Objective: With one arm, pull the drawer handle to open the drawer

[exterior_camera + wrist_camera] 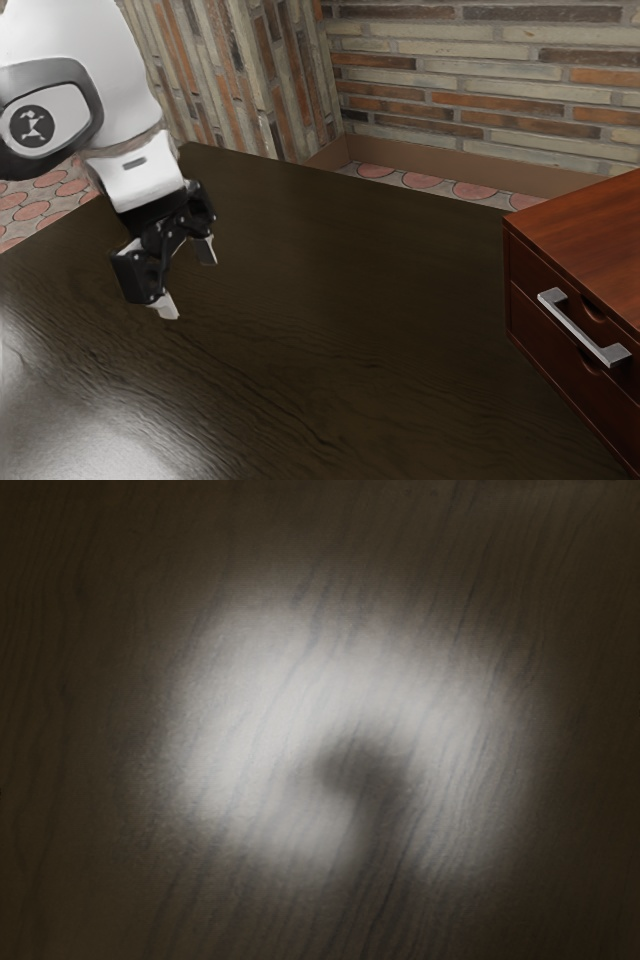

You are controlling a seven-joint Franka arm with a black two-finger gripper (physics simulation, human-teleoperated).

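end effector [185, 278] spread, empty, over dark table [330, 330], well apart from drawer handle [583, 326]; white emblem [30, 122] on arm [100, 50].

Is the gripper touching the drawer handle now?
Apart. In the exterior view the gripper hangs at the left, the drawer handle at the far right, table between them.

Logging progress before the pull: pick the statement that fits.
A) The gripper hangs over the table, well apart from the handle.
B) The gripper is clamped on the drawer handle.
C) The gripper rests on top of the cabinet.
A: the gripper hangs open over the dark table at the exterior view's left, while the silver handle sits on the cabinet at its right, untouched.
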